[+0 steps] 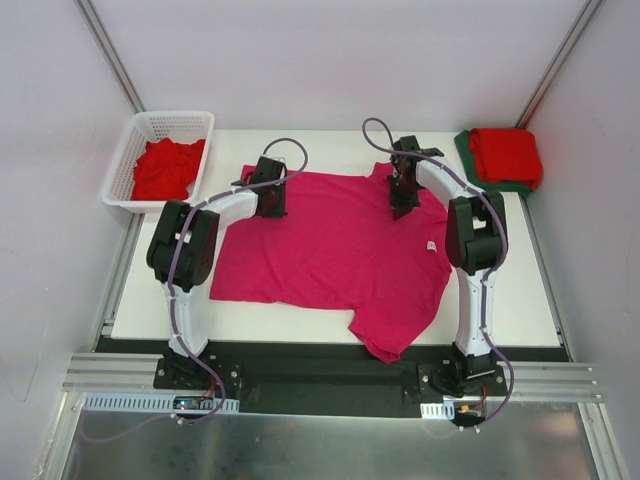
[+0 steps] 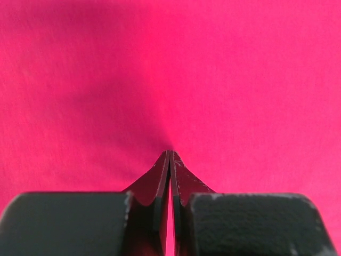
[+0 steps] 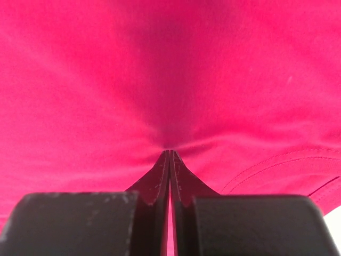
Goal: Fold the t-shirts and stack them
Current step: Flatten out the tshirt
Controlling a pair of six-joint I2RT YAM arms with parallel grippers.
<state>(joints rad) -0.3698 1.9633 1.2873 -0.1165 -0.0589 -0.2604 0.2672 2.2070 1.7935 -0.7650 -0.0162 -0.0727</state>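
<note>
1. One magenta-pink t-shirt [image 1: 340,250] lies spread across the middle of the white table [image 1: 520,290] between the two arms. Its small white neck label [image 1: 430,245] is near the right arm, and one corner reaches past the table's near edge.
2. Left gripper [image 1: 270,203] is down on the shirt's far left part. In the left wrist view its fingers are pressed together at the tips [image 2: 169,156], pinching a pucker of the pink cloth [image 2: 170,69], which fills the whole view.
3. Right gripper [image 1: 401,203] is down on the shirt's far right part. Its fingers are likewise pressed together [image 3: 169,154], with the cloth [image 3: 160,69] gathered at the tips and a stitched hem curving just beside them.
4. Folded red t-shirt [image 1: 507,155] sits at the table's far right corner on top of a dark green t-shirt [image 1: 464,148] (only the green edges show).
5. Crumpled red t-shirts [image 1: 165,168] fill the white lattice basket [image 1: 120,170] on the table's far left corner, well apart from the pink shirt.
</note>
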